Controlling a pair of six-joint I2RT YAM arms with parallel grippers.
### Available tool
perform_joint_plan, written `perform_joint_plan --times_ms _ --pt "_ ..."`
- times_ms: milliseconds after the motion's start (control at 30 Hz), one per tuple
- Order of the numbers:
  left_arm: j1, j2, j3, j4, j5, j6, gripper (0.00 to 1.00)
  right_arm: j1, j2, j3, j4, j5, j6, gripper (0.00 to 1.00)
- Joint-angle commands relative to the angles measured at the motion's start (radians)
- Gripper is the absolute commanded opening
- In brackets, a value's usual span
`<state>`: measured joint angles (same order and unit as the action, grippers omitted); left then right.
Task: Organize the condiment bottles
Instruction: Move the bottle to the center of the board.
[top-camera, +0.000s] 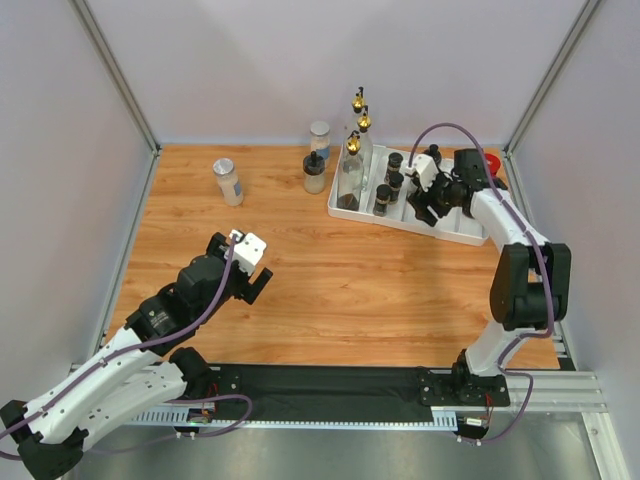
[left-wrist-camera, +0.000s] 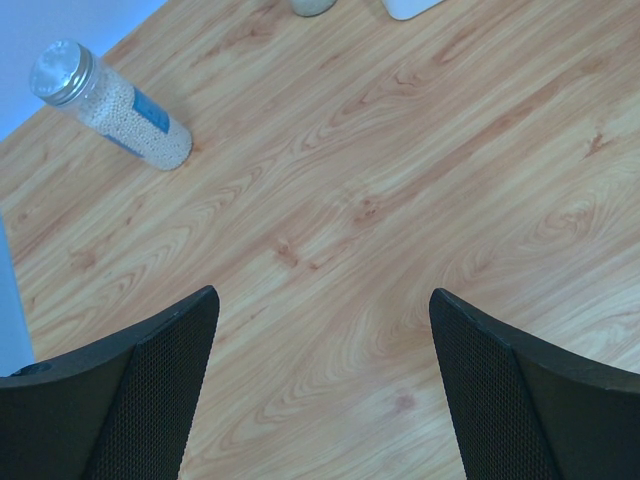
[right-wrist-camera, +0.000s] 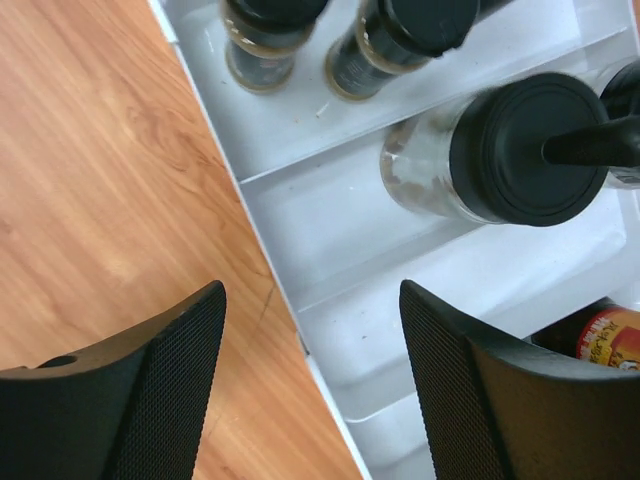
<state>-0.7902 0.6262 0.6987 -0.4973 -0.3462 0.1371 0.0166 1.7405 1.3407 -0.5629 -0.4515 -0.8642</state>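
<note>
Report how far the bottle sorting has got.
Done: several black-capped jars and three gold-spouted bottles stand in the white tray. In hand: nothing; the right hand hangs open over the tray, the left hand open over the table. Left: two silver-lidded jars and a lone black-capped jar stand outside the tray.

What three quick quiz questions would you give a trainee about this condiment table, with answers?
1. True or false: the left tool is shut on a jar.
2. The far-left silver-lidded jar sits: A on the wooden table, B stacked on another jar, C in the left tool.
3. How many gold-spouted bottles show in the top view?
Key: 1 false, its jaws stand open and empty; 2 A; 3 three.
</note>
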Motion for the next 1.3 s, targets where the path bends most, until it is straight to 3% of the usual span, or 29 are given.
perform_joint_plan --times_ms 0,367,733,967,1133,1267 --pt "0.008 0.007 -0.002 0.025 -0.007 0.010 0.93 0.054 -0.107 -0.038 -0.069 0.043 0.025 0.73" --pt "0.016 0.010 -0.002 0.025 -0.010 0.009 0.93 0.256 -0.278 -0.121 -0.207 0.140 0.039 0.79" --pt "0.016 -0.020 -0.002 0.023 -0.056 0.007 0.93 0.555 -0.306 -0.028 -0.354 0.320 -0.003 0.81" --pt "0.016 -0.063 -0.004 0.034 -0.141 0.006 0.93 0.689 -0.129 0.158 -0.350 0.393 0.122 0.84" --pt "0.016 -0.156 -0.010 0.058 -0.310 0.007 0.93 0.773 0.089 0.411 -0.305 0.450 0.295 0.87" --pt "0.017 -0.258 -0.033 0.095 -0.430 0.022 0.93 0.806 0.258 0.632 -0.265 0.543 0.448 0.97"
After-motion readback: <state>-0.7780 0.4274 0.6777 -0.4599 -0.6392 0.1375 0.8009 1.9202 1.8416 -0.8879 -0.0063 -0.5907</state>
